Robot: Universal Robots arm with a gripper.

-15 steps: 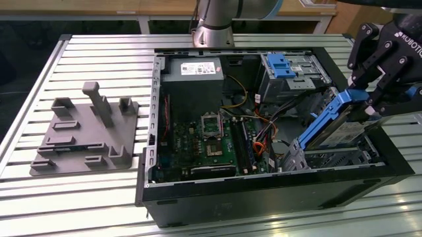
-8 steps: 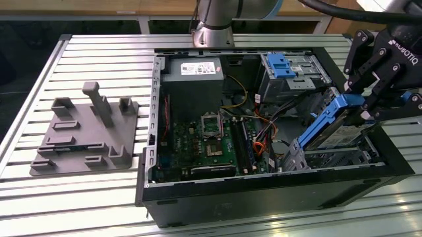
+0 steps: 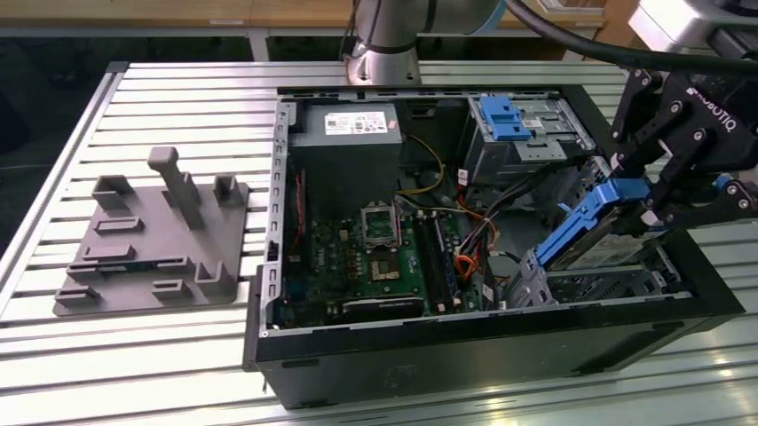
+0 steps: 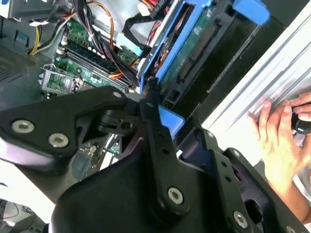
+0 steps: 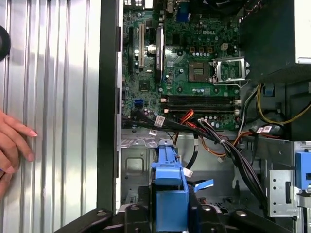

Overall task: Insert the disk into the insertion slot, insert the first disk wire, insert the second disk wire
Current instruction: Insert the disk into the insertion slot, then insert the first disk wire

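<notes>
I am on the first step: my tool [image 3: 645, 206] is pinched on the blue rail of the disk [image 3: 588, 238], which hangs steeply tilted at the exterior view's right, its lower end near the insertion slot [image 3: 610, 286] inside the open computer case [image 3: 474, 333]; whether they touch I cannot tell. The disk is not seated. I judge seating it calls for levelling it and squaring it with the slot's mouth, clear of the loose cables [image 5: 214, 133]; a person's hand [image 5: 12, 143] rests on the counter [image 3: 177, 346]
</notes>
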